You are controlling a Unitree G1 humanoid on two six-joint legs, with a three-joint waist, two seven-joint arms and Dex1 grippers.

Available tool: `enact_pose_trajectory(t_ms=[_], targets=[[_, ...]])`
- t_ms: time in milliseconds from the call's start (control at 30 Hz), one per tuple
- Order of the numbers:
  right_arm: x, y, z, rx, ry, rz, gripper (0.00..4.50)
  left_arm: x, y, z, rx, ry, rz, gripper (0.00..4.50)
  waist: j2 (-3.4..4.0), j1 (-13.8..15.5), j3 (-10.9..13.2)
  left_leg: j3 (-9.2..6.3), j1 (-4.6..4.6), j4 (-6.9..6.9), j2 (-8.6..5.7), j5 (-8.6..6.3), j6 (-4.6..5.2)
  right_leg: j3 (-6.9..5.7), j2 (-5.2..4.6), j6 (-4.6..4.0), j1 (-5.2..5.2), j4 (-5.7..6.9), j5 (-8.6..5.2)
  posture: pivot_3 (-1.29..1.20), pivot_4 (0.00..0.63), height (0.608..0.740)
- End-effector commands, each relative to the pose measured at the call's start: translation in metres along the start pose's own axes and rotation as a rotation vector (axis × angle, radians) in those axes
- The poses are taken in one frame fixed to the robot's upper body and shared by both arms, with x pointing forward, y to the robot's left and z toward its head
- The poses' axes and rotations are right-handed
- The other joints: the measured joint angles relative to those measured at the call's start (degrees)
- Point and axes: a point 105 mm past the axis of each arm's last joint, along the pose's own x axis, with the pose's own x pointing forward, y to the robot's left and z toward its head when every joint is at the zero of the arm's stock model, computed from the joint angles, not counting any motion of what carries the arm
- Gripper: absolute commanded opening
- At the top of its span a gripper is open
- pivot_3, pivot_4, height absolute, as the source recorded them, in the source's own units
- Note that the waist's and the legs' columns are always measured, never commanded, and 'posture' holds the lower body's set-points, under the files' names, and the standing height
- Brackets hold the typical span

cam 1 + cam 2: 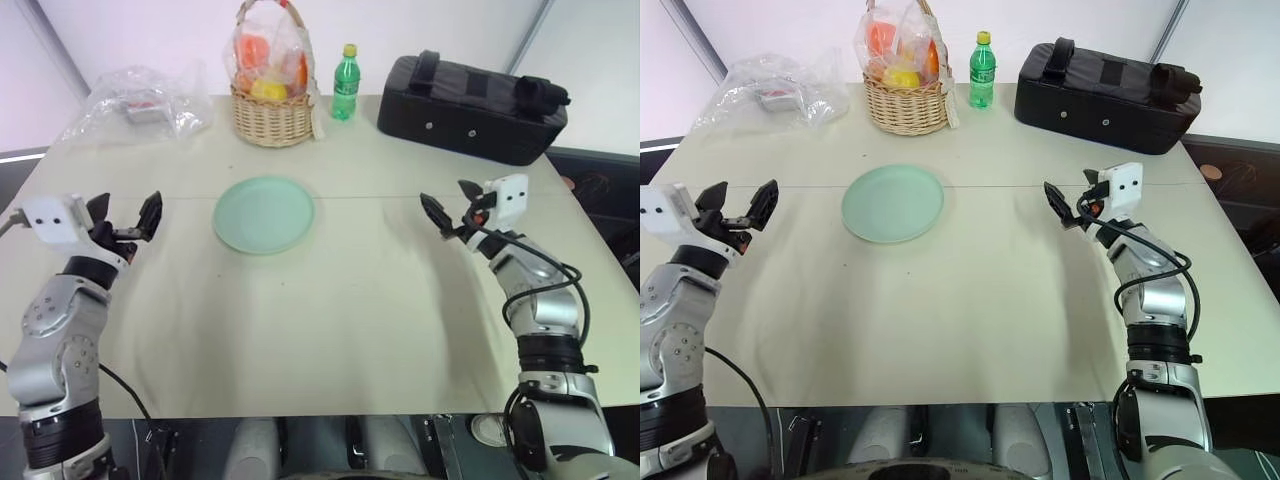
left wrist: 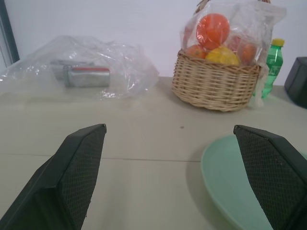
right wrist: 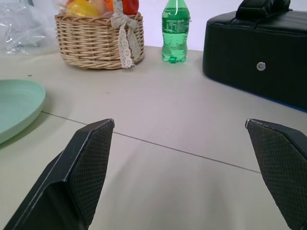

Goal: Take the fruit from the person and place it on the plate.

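The pale mint-green plate (image 1: 264, 213) lies bare in the middle of the table, between my two arms. My left gripper (image 1: 126, 216) hovers over the table to the plate's left, fingers spread wide with nothing between them; its wrist view catches the plate's rim (image 2: 225, 182) beside one finger. To the plate's right my right gripper (image 1: 452, 207) is also open and empty, with the plate's edge (image 3: 19, 105) off to its side. The fruit is in view and the person is out of view.
At the back stand a wicker basket (image 1: 272, 118) of plastic-wrapped fruits, a green bottle (image 1: 346, 84) and a black case (image 1: 470, 106). A crumpled clear bag (image 1: 140, 100) lies at the back left. Bare tabletop (image 1: 340, 310) stretches toward me.
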Motion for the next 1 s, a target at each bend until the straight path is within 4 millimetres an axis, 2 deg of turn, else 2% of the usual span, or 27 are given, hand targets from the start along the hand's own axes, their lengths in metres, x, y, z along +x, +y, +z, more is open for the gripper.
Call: enact_pose_trajectory(t_ms=[33,1000], targets=[[-0.0032,-0.0051,0.0181,-0.026,-0.057,-0.012,4.5,-0.0041,0.0043,0.0128,0.032,-0.034,0.002,4.46,0.0,0.0,0.0,0.0,0.0,-0.01,0.0,0.0,0.0,0.0,0.0,0.0,0.0,0.0,0.0,0.0,0.15,0.74],[-0.0025,-0.0028,0.0134,-0.03,-0.043,-0.009,4.5,-0.0108,0.0069,0.0101,0.042,-0.029,0.004,4.46,0.0,0.01,0.0,0.01,0.0,-0.01,0.01,0.0,0.0,0.0,-0.01,-0.02,0.0,-0.01,-0.01,0.0,0.15,0.74]])
